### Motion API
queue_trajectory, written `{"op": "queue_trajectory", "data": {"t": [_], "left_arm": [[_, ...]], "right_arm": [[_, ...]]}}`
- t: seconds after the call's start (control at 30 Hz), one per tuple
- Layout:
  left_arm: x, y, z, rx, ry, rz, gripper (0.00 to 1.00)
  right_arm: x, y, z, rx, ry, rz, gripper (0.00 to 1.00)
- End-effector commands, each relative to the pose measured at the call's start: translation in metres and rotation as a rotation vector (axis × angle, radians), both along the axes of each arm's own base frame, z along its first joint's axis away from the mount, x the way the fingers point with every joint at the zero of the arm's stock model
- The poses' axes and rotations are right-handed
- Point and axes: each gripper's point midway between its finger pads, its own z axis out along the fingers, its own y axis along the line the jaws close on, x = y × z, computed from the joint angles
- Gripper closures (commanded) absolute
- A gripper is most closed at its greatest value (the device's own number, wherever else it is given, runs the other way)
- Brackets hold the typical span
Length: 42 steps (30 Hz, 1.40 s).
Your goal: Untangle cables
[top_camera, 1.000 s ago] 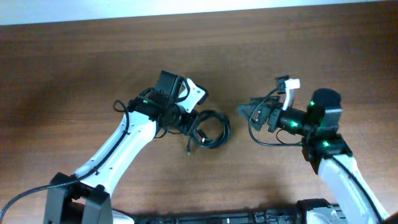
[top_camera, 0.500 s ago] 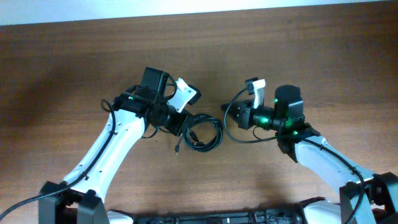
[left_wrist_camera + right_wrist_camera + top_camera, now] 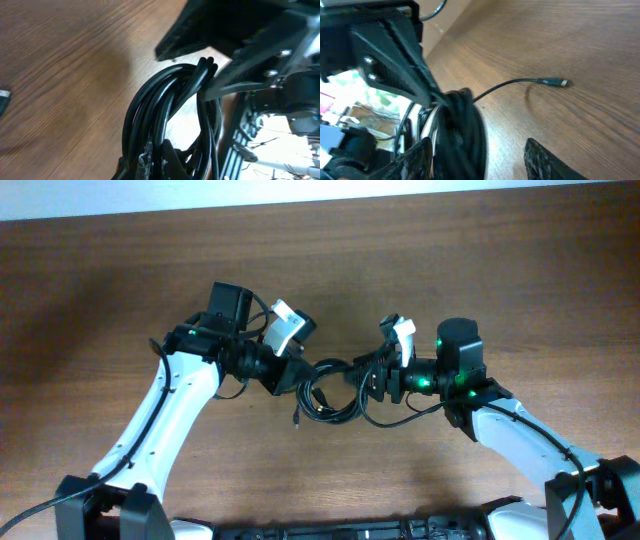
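Observation:
The cables [image 3: 330, 392] are one bundle of thin black cords coiled in loops at the table's middle. My left gripper [image 3: 288, 372] is shut on the coil's left side. In the left wrist view its fingers [image 3: 157, 159] pinch several strands of the bundle [image 3: 160, 100]. My right gripper [image 3: 368, 380] is at the coil's right side. In the right wrist view its fingers [image 3: 477, 146] are open, with the bundle [image 3: 465, 125] between them. One loose end with a small plug [image 3: 556, 82] hangs above the wood and also shows overhead [image 3: 297, 420].
The brown wooden table [image 3: 500, 270] runs to a pale edge at the back. The thicker black wire of the right arm [image 3: 400, 415] loops below its gripper. Both arms meet near the middle.
My right gripper has moved left from beside the coil until its open fingers straddle it. My left gripper has shifted a little left, still holding the coil.

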Motion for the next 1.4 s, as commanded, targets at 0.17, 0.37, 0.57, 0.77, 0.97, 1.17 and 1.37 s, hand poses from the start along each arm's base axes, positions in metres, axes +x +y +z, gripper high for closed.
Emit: {"op": "queue_trajectory", "data": {"t": [0.17,0.37,0.57,0.77,0.97,1.17,1.37], "left_arm": [[0.017,0.023,-0.004,0.15,0.004,0.17,1.0],[0.048,0.132,-0.034,0.614,0.092,0.955,1.0],[0.066,0.139,-0.027,0.536,0.098,1.19,1.0],[0.064,0.131,-0.028,0.518,0.114,1.14,0.48],[0.053,0.094,-0.028,0.374,0.25,1.014,0.01],[0.03,0.087,-0.056,0.486,0.277,1.031,0.28],[0.046,0.086,-0.12,0.416,0.465,1.386,0.01]], "right_arm": [[0.027,-0.025,0.043,0.168,0.03,-0.089,0.96],[0.063,-0.106,0.047,0.233,0.112,-0.345,0.96],[0.04,-0.104,0.0,0.213,0.45,-0.385,0.7],[0.031,-0.084,-0.02,0.142,0.531,-0.392,0.02],[0.052,-0.082,-0.012,0.106,0.386,-0.452,0.01],[0.055,-0.122,-0.043,0.04,0.506,-0.642,0.01],[0.036,-0.121,-0.062,0.003,0.639,-0.647,0.01]]}}
